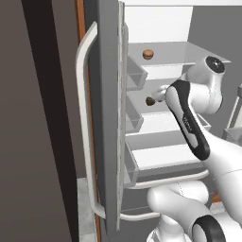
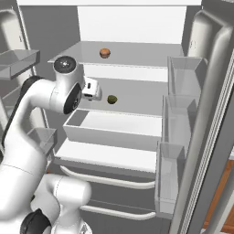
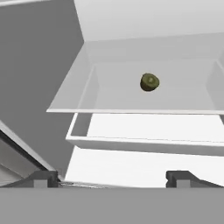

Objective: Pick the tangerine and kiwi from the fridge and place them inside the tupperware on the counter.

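— Fingertips (image 3: 43,178) sit wide apart, holding nothing. Where's your kiwi (image 3: 149,82)?
— Straight ahead of the gripper (image 3: 111,178), on the fridge's (image 2: 132,23) middle shelf (image 3: 109,94). You reach forward.

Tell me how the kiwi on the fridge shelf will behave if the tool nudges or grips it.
The kiwi looks small and rounded, so a nudge would probably roll it across the flat shelf. It likely weighs little. The open tool should close around it centrally, or it may squirt sideways.
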